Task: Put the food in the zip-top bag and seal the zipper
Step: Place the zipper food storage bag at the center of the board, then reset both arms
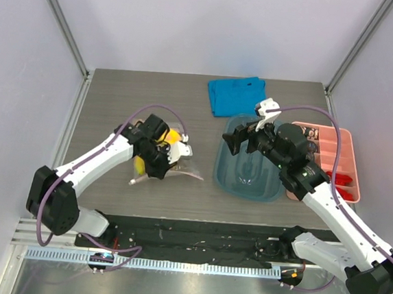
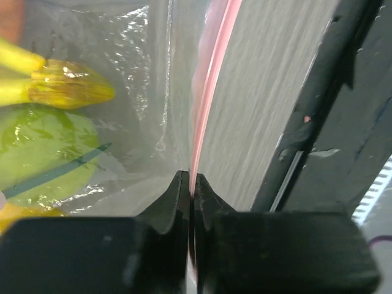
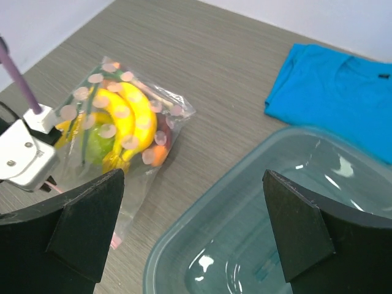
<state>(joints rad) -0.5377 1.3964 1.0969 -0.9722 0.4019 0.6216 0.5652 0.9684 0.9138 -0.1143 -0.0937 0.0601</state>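
zip-top bag (image 3: 92, 82): lying bulging, food (image 3: 138, 113) showing through
zipper (image 2: 211, 92): pink, bent in an arch
left end effector (image 2: 191, 184): pinching the zipper
right end effector (image 3: 193, 177): gaping wide

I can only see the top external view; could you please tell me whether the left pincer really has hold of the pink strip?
Observer: Yes. In the left wrist view the left pincer is shut on the pink zipper, which runs up from between its tips.
Operator: Thank you. Is anything inside?
Observer: The right wrist view shows bananas and a green fruit behind the dotted plastic of the bag.
Operator: And the other arm?
Observer: The right pincer is open and holds nothing, hovering above the teal tub.
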